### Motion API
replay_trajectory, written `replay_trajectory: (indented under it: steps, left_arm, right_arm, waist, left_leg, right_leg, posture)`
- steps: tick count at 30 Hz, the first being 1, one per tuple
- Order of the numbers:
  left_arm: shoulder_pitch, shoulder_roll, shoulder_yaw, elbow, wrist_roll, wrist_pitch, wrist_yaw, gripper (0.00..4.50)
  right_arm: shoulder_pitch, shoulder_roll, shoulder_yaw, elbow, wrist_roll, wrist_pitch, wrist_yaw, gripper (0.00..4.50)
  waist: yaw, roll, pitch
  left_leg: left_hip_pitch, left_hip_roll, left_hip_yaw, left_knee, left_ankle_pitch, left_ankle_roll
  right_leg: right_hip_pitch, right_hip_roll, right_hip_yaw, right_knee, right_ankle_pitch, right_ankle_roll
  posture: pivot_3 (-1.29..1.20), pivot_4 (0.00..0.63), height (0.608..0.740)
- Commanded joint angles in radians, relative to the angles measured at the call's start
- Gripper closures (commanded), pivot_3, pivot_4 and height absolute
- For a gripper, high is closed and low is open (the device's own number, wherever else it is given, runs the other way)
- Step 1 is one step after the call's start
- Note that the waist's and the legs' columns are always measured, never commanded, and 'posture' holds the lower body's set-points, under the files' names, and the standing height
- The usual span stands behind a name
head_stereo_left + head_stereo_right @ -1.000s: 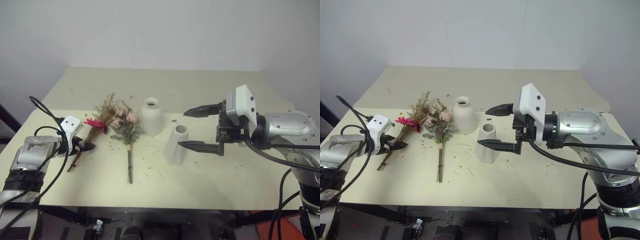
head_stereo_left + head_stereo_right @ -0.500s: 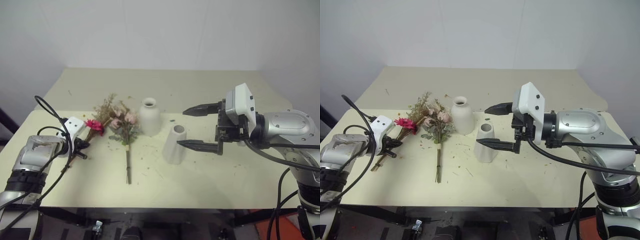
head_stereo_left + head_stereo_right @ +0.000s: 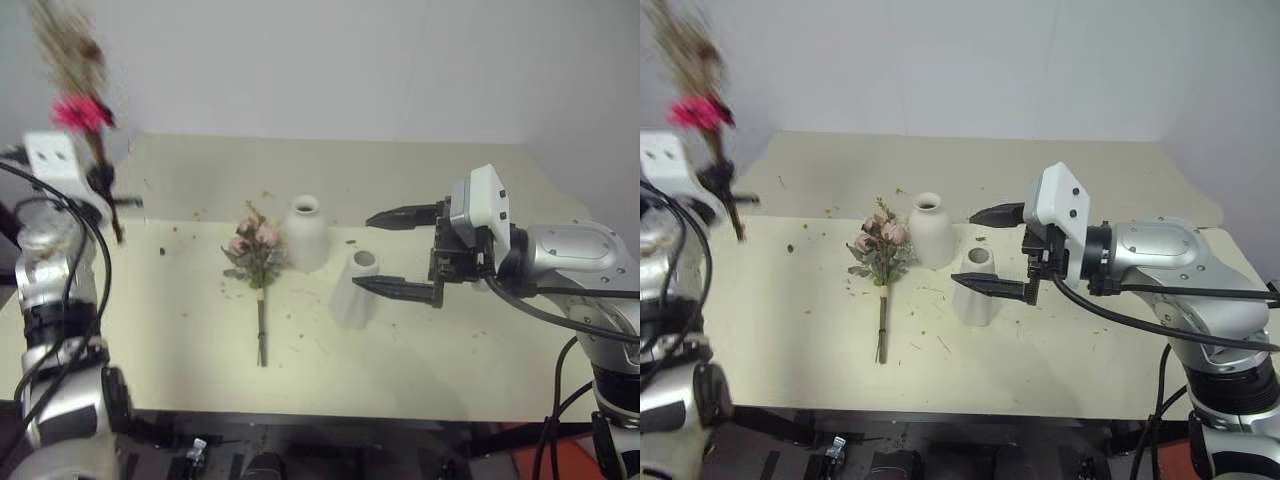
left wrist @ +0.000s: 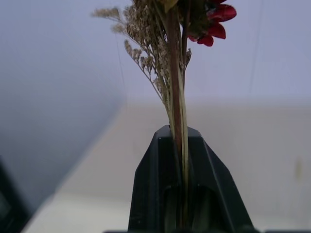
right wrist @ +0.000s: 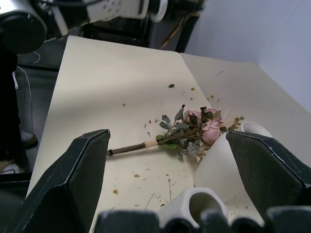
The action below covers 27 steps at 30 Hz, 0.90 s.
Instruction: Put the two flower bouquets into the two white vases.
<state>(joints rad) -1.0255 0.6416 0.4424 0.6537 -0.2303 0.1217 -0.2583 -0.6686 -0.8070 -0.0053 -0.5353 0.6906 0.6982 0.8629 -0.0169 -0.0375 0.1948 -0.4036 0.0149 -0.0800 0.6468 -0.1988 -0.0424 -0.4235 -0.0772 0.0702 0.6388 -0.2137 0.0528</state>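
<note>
left wrist view shows the left pincer clamped on the stems of the dried bunch, tan sprigs rising past the black fingers with red petals at the top. from the head camera that bunch is up in the air at the left edge, above the surface, its pink-red daisy blurred near the top.

nearest on the surface lies the rose bunch, stem toward the robot, pale pink heads and green leaves toward the far side. just beside its heads stands the round bottle vase, upright. right of that and slightly nearer stands the cone vase, upright, its small top hole showing. bits of dried plant are scattered across the surface around them.

the right pincer hangs at the cone vase with its fingers wide apart, one finger over the vase's top edge and one farther back, holding nothing. right wrist view shows the rose bunch lying between its two fingers.
</note>
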Motion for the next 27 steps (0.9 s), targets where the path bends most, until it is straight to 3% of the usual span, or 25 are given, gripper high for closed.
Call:
replay_trajectory:
  steps: [1,6,10,19,27]
  left_arm:
    - [-0.152,-0.045,0.03,0.177,-0.047,-0.233,-0.025,4.49]
    - [-0.29,-0.145,0.083,0.458,-0.132,-0.428,-0.187,4.49]
    - [-0.344,-0.206,0.145,0.579,-0.206,-0.434,-0.286,4.49]
    - [-0.405,-0.323,0.206,0.652,-0.278,-0.397,-0.313,4.49]
    - [-0.426,-0.372,0.233,0.664,-0.312,-0.316,-0.343,4.49]
  right_arm:
    - [0.003,0.012,-0.025,-0.036,0.005,0.004,-0.034,0.0]
    - [0.016,0.031,-0.027,-0.063,0.005,0.013,-0.08,0.0]
    - [0.018,0.05,-0.024,-0.09,0.001,0.026,-0.128,0.0]
    - [0.05,0.06,-0.049,-0.164,0.011,0.077,-0.243,0.0]
    - [0.073,0.072,-0.044,-0.22,0.007,0.111,-0.327,0.0]
  waist:
    - [0.004,0.0,0.0]
    - [0.001,0.0,0.0]
    - [-0.009,0.0,0.0]
    - [-0.025,-0.001,0.0]
    - [-0.028,-0.001,0.0]
  left_leg:
    - [0.0,0.0,0.0,0.0,0.0,0.0]
    - [0.0,-0.001,0.0,0.0,0.0,0.0]
    - [-0.001,-0.001,0.0,0.001,0.0,0.0]
    - [-0.001,-0.001,0.0,0.0,0.0,0.0]
    - [-0.001,-0.001,-0.001,0.0,0.0,0.0]
  right_leg:
    - [0.0,0.0,0.0,0.0,0.0,0.0]
    - [0.001,0.0,0.0,-0.001,0.0,0.001]
    - [0.0,0.0,0.0,-0.001,0.0,0.001]
    - [0.0,0.0,0.0,0.0,0.0,0.001]
    - [0.0,0.0,0.0,0.0,0.0,0.002]
  posture:
    - [0.0,0.15,0.74]
    - [0.0,0.15,0.74]
    - [0.0,0.15,0.74]
    - [0.0,0.15,0.74]
    - [0.0,0.15,0.74]
